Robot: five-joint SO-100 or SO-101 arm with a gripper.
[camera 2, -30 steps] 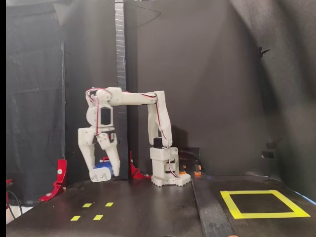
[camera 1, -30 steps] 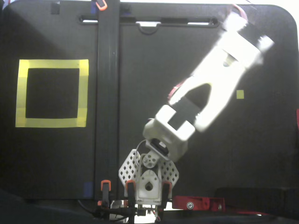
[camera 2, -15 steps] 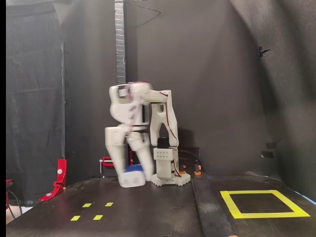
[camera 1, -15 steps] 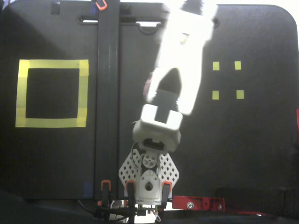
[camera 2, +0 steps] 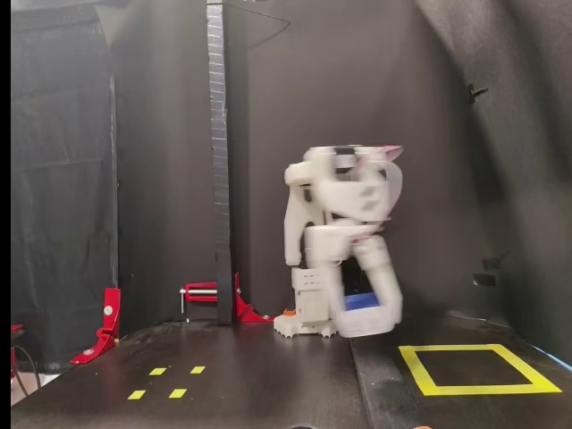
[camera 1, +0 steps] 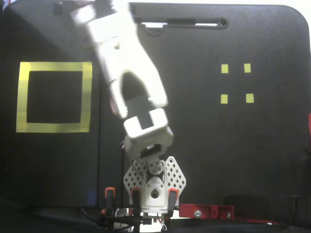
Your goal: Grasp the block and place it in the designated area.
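Observation:
In a fixed view from the front, my gripper (camera 2: 367, 320) is motion-blurred and shut on the small dark blue block (camera 2: 360, 301), holding it just above the table. It hangs in front of the arm's base, left of and behind the designated area (camera 2: 483, 390), a large square of yellow tape. In a fixed view from above, the white arm (camera 1: 121, 53) stretches from its base toward the top left. Its far end lies right of the designated area (camera 1: 54, 66). The block and the fingers are hidden under the arm there.
Four tiny yellow squares (camera 1: 224, 68) lie on the right from above and at the front left (camera 2: 157, 371) in the front view. A black strip (camera 1: 109, 160) crosses the table beside the tape square. A black post (camera 2: 217, 134) and red clamps (camera 2: 107, 313) stand behind.
The arm has swung with the block from over the four tiny squares across the middle toward the yellow tape square. The gripper has stayed shut on the block.

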